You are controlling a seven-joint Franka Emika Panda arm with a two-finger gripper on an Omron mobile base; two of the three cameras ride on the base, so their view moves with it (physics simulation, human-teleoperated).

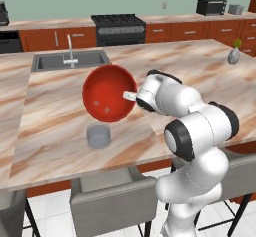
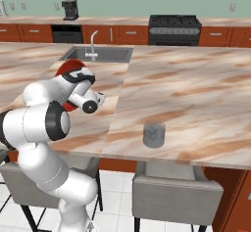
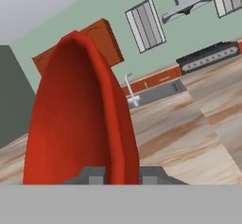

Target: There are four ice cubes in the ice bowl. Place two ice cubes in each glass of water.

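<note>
The ice bowl [image 1: 107, 92] is lifted off the counter and tipped steeply, its red inside facing the left base view. My gripper [image 1: 131, 96] is shut on its right rim. Two pale ice cubes lie low inside the bowl near the bottom rim. A glass of water [image 1: 98, 136] stands on the counter just below that rim, on the slab across the seam from the sink. In the right base view the ice bowl [image 2: 67, 67] peeks out behind my arm, and a glass of water [image 2: 154, 134] stands right of the counter seam. The hand view sees the ice bowl [image 3: 80, 119] edge-on between my fingertips [image 3: 94, 175].
A sink [image 1: 70, 60] with a faucet [image 1: 70, 51] lies behind the bowl. A small grey vase [image 1: 233, 55] stands at the far right of the counter. Grey stools [image 1: 112, 201] line the near edge of the counter. A stove [image 1: 118, 27] is on the back wall.
</note>
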